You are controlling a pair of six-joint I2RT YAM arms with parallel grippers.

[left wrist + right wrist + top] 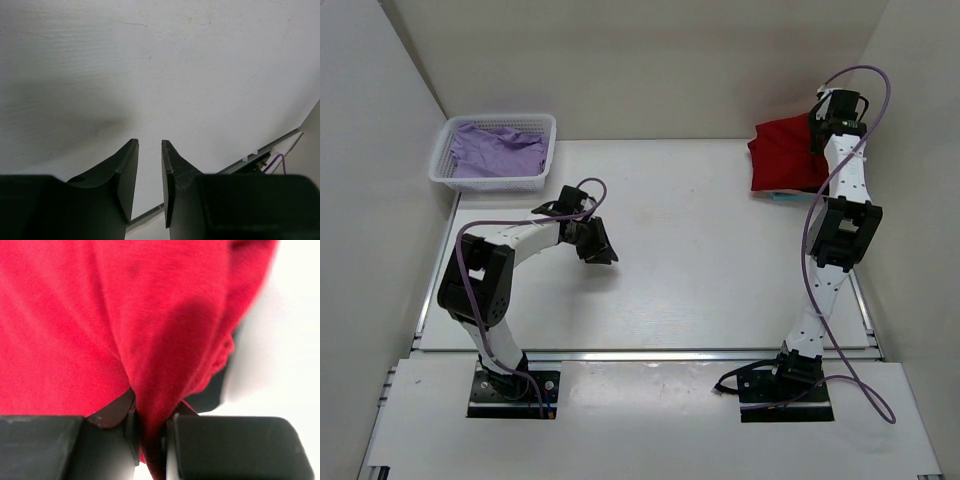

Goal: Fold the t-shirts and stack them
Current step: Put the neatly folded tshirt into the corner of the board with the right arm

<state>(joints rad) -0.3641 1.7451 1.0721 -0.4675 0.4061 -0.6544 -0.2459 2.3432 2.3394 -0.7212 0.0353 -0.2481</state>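
Note:
A deep red t-shirt (783, 155) lies bunched at the table's far right corner, with a teal edge (785, 197) showing under its near side. My right gripper (825, 122) is shut on a fold of this red t-shirt (150, 340), whose cloth fills the right wrist view. A lavender t-shirt (498, 150) lies crumpled in the white basket (545, 125) at the far left. My left gripper (597, 243) hovers over bare table left of centre; its fingers (127, 170) stand a little apart with nothing between them.
White walls close in the table on the left, back and right. A metal rail (650, 352) runs along the table's near edge in front of the arm bases. A purple cable (840, 230) loops beside the right arm.

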